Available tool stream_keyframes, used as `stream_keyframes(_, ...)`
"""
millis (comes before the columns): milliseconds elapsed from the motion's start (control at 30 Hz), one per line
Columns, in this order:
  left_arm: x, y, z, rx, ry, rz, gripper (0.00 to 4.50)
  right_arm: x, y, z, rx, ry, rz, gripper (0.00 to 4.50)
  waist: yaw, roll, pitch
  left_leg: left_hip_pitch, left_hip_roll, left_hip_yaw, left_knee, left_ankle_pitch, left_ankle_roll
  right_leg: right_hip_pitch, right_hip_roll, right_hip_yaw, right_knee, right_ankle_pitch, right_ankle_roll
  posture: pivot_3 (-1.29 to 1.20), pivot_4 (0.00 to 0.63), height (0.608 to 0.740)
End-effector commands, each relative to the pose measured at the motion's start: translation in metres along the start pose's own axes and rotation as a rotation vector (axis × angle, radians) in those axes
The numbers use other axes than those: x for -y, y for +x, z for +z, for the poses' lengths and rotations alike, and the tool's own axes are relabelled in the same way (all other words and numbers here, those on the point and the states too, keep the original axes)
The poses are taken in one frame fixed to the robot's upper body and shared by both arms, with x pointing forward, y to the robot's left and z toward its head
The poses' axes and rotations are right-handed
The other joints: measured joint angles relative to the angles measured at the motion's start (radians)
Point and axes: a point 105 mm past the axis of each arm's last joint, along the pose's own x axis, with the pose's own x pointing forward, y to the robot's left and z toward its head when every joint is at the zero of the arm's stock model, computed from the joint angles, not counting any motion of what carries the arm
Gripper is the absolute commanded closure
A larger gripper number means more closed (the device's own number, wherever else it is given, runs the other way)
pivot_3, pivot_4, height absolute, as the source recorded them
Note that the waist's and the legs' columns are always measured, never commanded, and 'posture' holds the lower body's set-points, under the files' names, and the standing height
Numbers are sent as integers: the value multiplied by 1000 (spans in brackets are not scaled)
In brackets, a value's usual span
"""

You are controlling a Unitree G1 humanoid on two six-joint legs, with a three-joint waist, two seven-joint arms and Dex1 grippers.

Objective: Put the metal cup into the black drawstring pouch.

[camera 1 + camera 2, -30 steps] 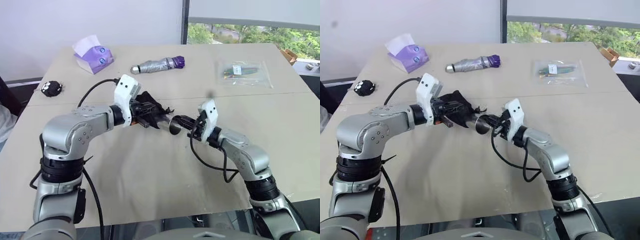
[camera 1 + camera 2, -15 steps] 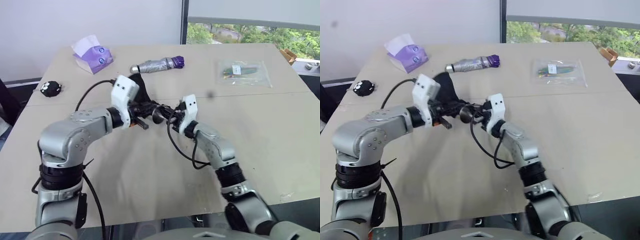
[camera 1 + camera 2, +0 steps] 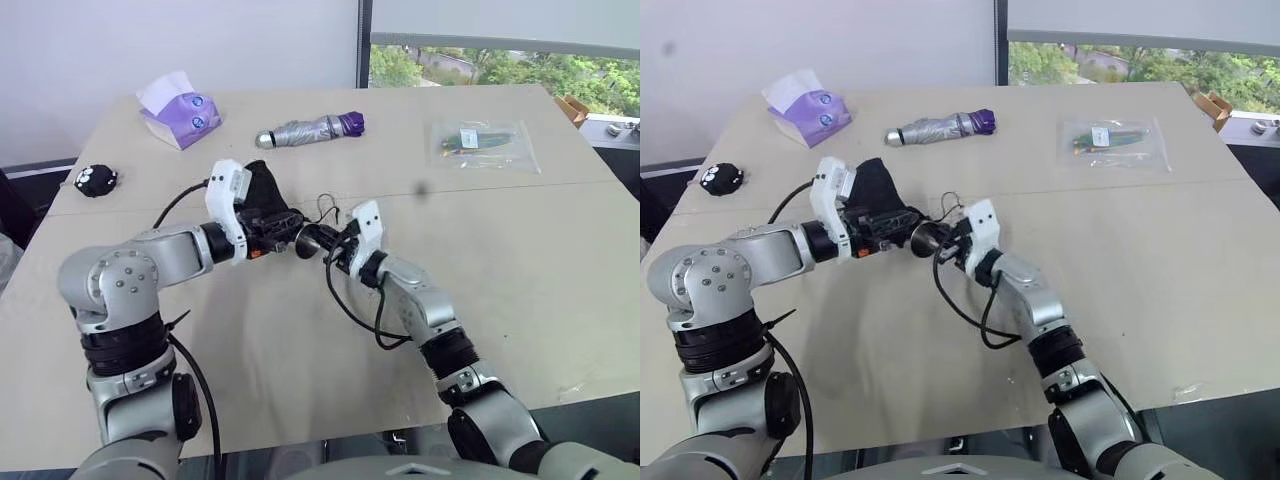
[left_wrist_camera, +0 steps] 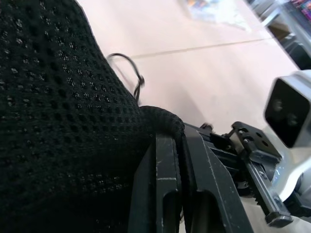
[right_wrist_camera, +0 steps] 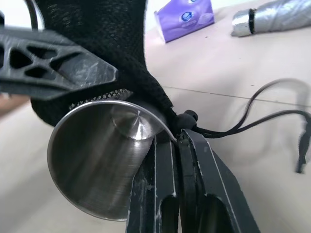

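Above table point(image 3: 560, 260): left gripper point(image 4: 176, 145) pinches black drawstring pouch point(image 3: 262, 190); right gripper point(image 5: 176, 141) clamps metal cup point(image 5: 97, 155) rim. I judge insertion underway; next, push deeper.

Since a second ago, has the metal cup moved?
Yes. The metal cup, pinched by the right gripper, has shifted toward the robot's left, closer to the tissue pack side, into the pouch mouth.

On the desk point(image 3: 560, 260), the tissue pack point(image 3: 178, 110) lies far left, the umbrella point(image 3: 305, 130) mid-back, a plastic bag point(image 3: 483, 145) far right. The metal cup point(image 3: 308, 238) sits between both tools, its base in the black drawstring pouch point(image 3: 262, 195).
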Motion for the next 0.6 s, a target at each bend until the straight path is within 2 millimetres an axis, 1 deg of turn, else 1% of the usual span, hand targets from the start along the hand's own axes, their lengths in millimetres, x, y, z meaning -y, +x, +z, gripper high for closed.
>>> stream_keyframes(33, 8, -11, 7, 20, 29, -44, 4500, -2, 10, -6, -42, -187, 14, 4481, -2, 0, 0, 0, 0, 0, 0, 1, -1, 0, 0, 0, 0, 0, 0, 0, 150, 740)
stream_keyframes(100, 14, -13, 8, 21, 45, -73, 4500, 1, 15, -5, -27, -217, -7, 4481, -3, 0, 0, 0, 0, 0, 0, 1, -2, 0, 0, 0, 0, 0, 0, 0, 150, 740)
stream_keyframes(133, 17, -13, 7, 21, 44, -90, 4500, -1, 18, -1, 2, -185, 0, 4481, -3, 0, 0, 1, 0, -1, 0, 2, -4, 0, 0, 0, 1, 0, 0, 0, 150, 740)
stream_keyframes(167, 21, -13, 8, 29, 45, -108, 4500, -4, 21, 6, 41, -109, 9, 4481, -1, 0, 0, 0, 1, -2, -1, 3, -5, 0, 0, -1, 1, 0, 0, 0, 150, 740)
stream_keyframes(233, 26, -15, 8, 53, 42, -132, 4500, -6, 25, 19, 132, 155, 13, 4481, 2, 0, 0, 0, 1, -3, -1, 3, -5, 0, -1, -2, 0, 0, 0, 0, 150, 740)
stream_keyframes(267, 26, -16, 9, 69, 40, -132, 4500, -7, 25, 21, 152, 249, 33, 4481, 3, 0, 0, -1, 1, -4, -1, 3, -5, 0, -2, -2, 0, 0, 0, 0, 150, 740)
stream_keyframes(300, 25, -17, 11, 92, 36, -125, 4500, -9, 24, 20, 159, 283, 56, 4481, 3, -1, 0, -1, 1, -5, -1, 3, -5, 0, -4, -2, 0, 0, 0, 0, 150, 740)
stream_keyframes(367, 21, -20, 18, 146, 27, -105, 4500, -9, 20, 14, 142, 276, 63, 4481, 0, -1, 0, -1, 1, -5, -1, 3, -5, 0, -6, -1, 0, 0, 0, 0, 150, 740)
stream_keyframes(433, 5, -22, 20, 163, -5, -33, 4500, -7, 15, 5, 105, 224, 60, 4481, -4, -1, 0, -1, 1, -5, -2, 3, -5, 0, -7, -1, 0, 0, -1, 0, 150, 740)
stream_keyframes(533, -22, -24, 10, 122, -52, 86, 4500, -8, 9, -6, 40, 88, 73, 4481, -5, -1, 0, 0, 1, -6, -3, 3, -6, 0, -6, -2, 0, 0, -1, 0, 150, 740)
stream_keyframes(600, -33, -25, 2, 86, -71, 127, 4500, -7, 6, -14, -14, -3, 80, 4481, -5, 0, 0, 1, 1, -6, -5, 3, -6, 0, -4, -2, 1, 0, -1, 0, 150, 740)
